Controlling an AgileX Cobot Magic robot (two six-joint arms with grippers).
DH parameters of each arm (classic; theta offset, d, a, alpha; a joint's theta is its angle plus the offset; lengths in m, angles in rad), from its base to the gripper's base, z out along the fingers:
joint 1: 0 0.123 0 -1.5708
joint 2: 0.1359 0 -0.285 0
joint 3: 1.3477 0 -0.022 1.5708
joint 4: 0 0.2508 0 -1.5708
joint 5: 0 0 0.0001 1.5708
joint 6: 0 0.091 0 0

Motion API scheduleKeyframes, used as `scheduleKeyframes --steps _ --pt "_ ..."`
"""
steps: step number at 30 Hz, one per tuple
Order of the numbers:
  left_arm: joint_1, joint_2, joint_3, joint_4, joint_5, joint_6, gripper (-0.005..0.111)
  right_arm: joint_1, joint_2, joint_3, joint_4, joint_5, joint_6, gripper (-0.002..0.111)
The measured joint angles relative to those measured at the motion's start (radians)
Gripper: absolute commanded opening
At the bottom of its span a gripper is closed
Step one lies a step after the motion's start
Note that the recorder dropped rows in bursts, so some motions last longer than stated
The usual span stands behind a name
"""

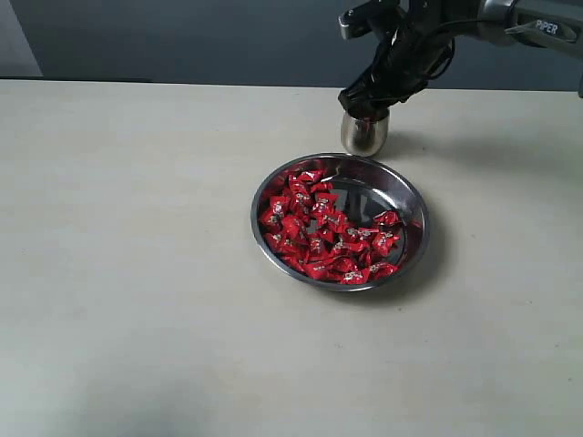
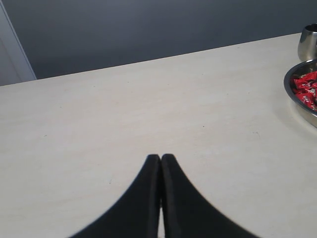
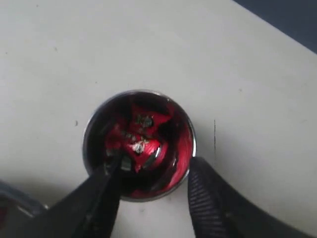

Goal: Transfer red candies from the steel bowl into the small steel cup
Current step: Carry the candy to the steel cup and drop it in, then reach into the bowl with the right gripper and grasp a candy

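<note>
R gripper (image 3: 156,166) jaws apart over small steel cup (image 1: 366,137), candy inside; most red candies (image 1: 319,228) left in steel bowl (image 1: 414,196).

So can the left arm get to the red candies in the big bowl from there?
Probably yes. The table between the left gripper and the steel bowl looks bare, and the red candies lie uncovered. The gripper is shut, so it must open first.
</note>
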Motion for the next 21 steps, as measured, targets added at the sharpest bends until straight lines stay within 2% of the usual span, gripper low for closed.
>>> scheduleKeyframes --steps 6,11,14,21 --pt "0.000 0.000 0.000 0.000 0.000 0.000 0.000 0.000 -0.067 0.000 0.034 0.204 -0.029 0.043" --pt "0.000 0.000 0.000 0.000 0.000 0.000 0.000 0.000 -0.093 0.000 0.258 0.392 -0.180 0.043" --pt "0.000 0.000 0.000 0.000 0.000 0.000 0.000 0.009 -0.084 0.002 0.346 0.413 -0.219 0.043" --pt "0.000 0.000 0.000 0.000 0.000 0.000 0.000 0.039 -0.027 0.008 0.366 0.419 -0.234 0.043"
